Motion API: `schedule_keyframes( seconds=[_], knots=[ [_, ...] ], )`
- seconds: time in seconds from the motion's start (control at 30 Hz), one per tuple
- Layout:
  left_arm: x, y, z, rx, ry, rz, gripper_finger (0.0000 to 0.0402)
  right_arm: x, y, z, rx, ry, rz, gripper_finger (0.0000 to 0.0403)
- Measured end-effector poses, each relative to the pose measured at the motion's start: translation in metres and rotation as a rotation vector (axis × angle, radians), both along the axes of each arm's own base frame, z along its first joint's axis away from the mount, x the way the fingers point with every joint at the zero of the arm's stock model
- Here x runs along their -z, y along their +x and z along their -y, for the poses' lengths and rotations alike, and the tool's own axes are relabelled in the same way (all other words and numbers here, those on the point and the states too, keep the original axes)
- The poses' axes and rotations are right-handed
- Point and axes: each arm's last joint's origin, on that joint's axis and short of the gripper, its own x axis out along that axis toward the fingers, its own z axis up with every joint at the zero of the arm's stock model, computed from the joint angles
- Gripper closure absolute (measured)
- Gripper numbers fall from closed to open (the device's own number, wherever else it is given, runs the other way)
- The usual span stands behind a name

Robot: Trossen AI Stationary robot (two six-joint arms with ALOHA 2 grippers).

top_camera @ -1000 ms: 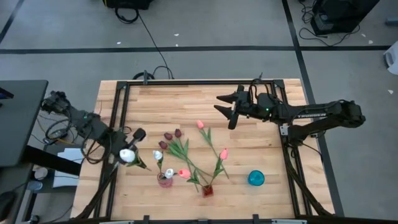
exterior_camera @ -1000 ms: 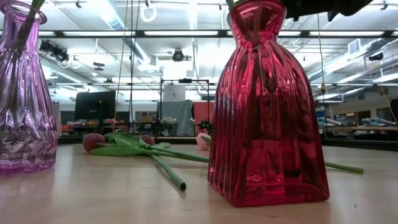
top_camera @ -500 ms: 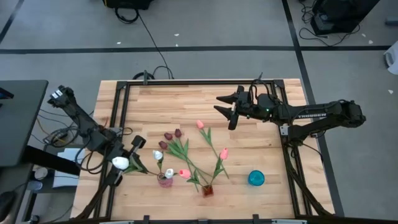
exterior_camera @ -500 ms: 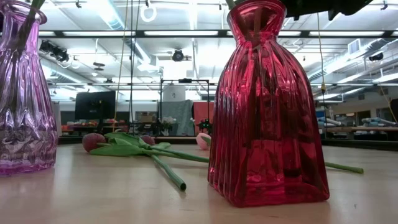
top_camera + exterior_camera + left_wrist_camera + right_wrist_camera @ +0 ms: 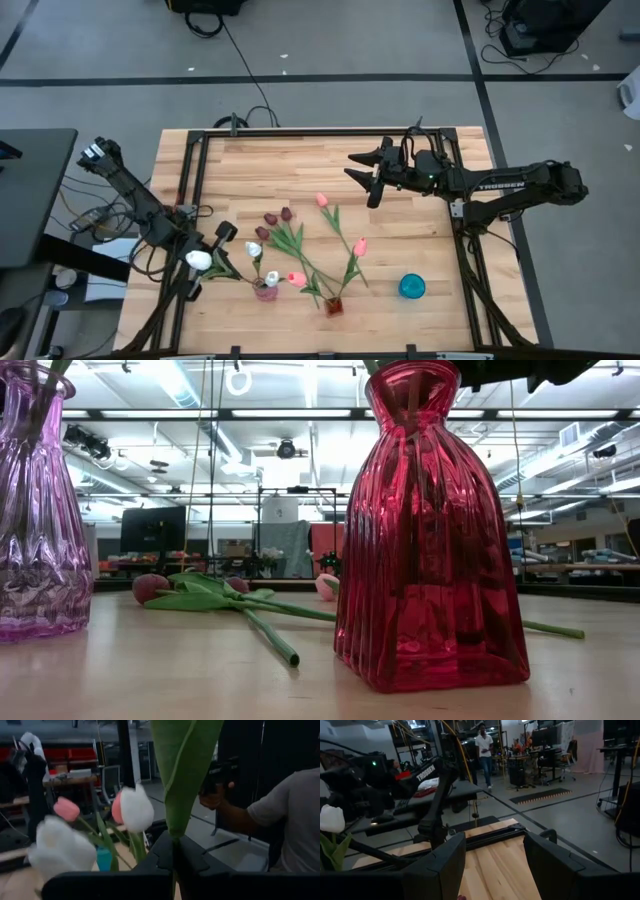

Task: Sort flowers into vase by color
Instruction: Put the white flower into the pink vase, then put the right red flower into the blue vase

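Left pincer (image 5: 203, 255) clamping a white-headed, green-stemmed artificial tulip (image 5: 199, 260) just beside the pink ribbed glass vase (image 5: 265, 290) on the wooden counter (image 5: 300, 165). Right pincer (image 5: 362, 171) hanging spread open, well apart from that vase.

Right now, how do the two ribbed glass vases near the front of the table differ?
The tall ribbed red glass vase is deep red; the ribbed purple glass vase is pale violet. From above, the purple vase holds white tulips while the red vase holds pink tulips. The left gripper, shut on a white tulip, hangs beside the purple one; loose tulips lie near the red. Both stand upright.
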Motion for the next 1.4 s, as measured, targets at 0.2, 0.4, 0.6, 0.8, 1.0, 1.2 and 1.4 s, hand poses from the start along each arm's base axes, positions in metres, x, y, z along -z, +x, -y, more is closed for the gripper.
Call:
schedule_keyframes(
  seconds=[0.2, 0.4, 0.6, 0.8, 1.0, 1.2, 1.4],
  knots=[
    [0.019, 0.002, -0.001, -0.058, -0.012, -0.078, 0.0394, 0.000, 0.000, 0.000, 0.000, 0.000, 0.000, 0.0190],
    [0.032, 0.011, 0.006, -0.065, 0.011, -0.152, 0.0394, 0.000, 0.000, 0.000, 0.002, 0.000, -0.001, 0.0190],
    [0.046, 0.019, 0.014, -0.069, 0.054, -0.216, 0.0378, 0.000, 0.000, 0.000, 0.002, 0.000, -0.001, 0.0190],
    [0.052, 0.019, 0.013, -0.083, 0.064, -0.268, 0.0320, 0.000, 0.000, 0.000, 0.002, 0.000, -0.001, 0.0190],
    [0.059, 0.011, 0.008, -0.051, 0.084, -0.385, 0.0264, 0.000, 0.000, 0.000, 0.000, 0.000, -0.001, 0.0190],
    [0.061, 0.003, 0.002, -0.002, 0.067, -0.480, 0.0260, 0.002, 0.000, 0.000, -0.001, 0.022, -0.009, 0.0190],
    [0.060, -0.003, -0.002, 0.011, 0.067, -0.509, 0.0260, 0.021, 0.013, 0.000, -0.026, 0.069, -0.097, 0.0190]
  ],
)
